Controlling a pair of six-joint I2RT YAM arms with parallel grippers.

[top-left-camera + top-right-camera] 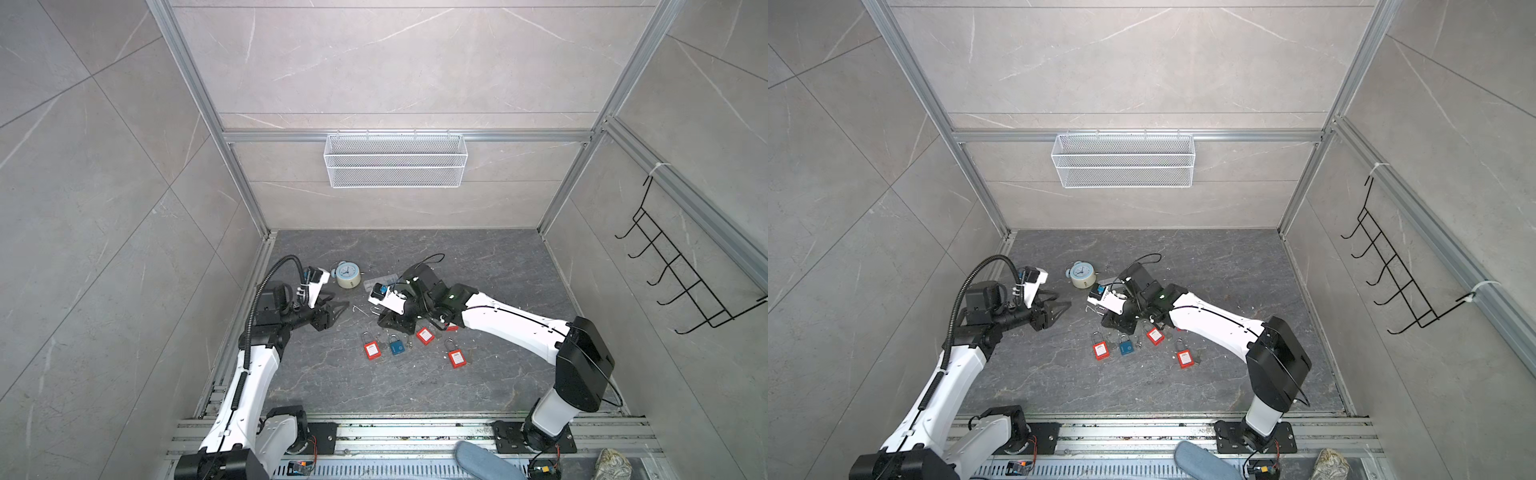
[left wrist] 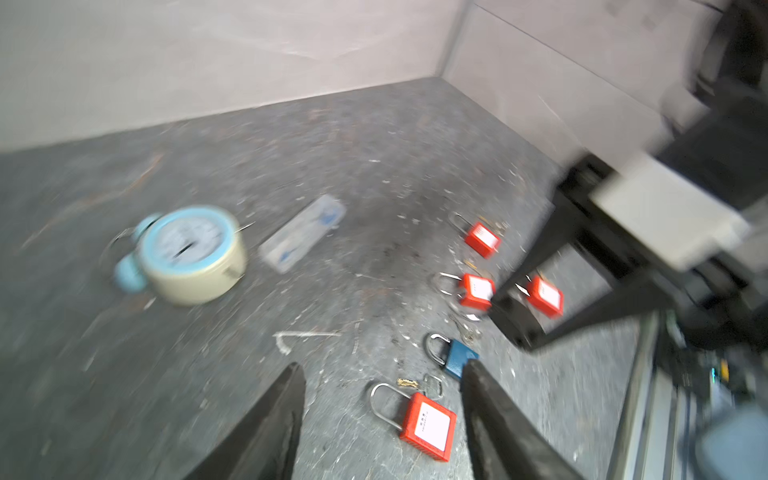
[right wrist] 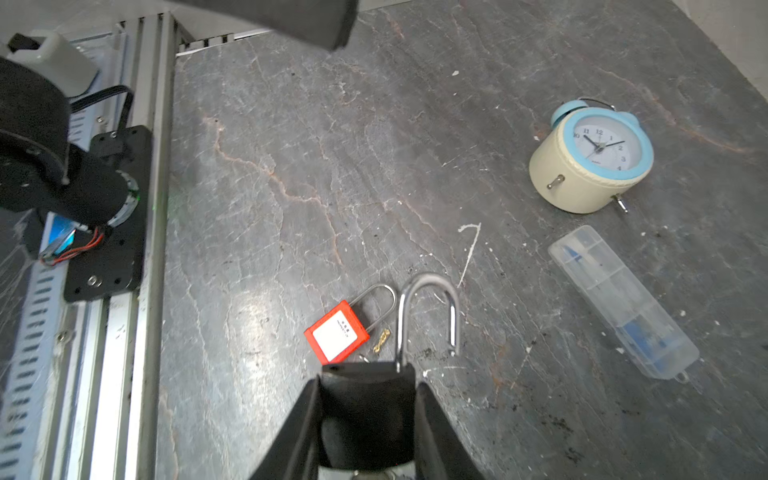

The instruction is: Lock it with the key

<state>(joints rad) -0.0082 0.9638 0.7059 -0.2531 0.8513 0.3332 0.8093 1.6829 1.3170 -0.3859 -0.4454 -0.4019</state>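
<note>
Black padlock with open silver shackle (image 3: 365, 415) clamped in right gripper (image 3: 369, 384); left gripper (image 2: 382, 370) spread, empty; small brass key (image 3: 381, 340) just ahead of the right tips, untouched; not yet locked.

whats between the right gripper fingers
A padlock: silver shackle sticking out, one leg free, dark body clamped by the fingers of the right gripper. Its keyhole end is hidden.

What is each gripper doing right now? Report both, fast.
Left gripper: open, holding nothing.
Right gripper: closed on a dark-bodied padlock with an open silver metal shackle.
</note>
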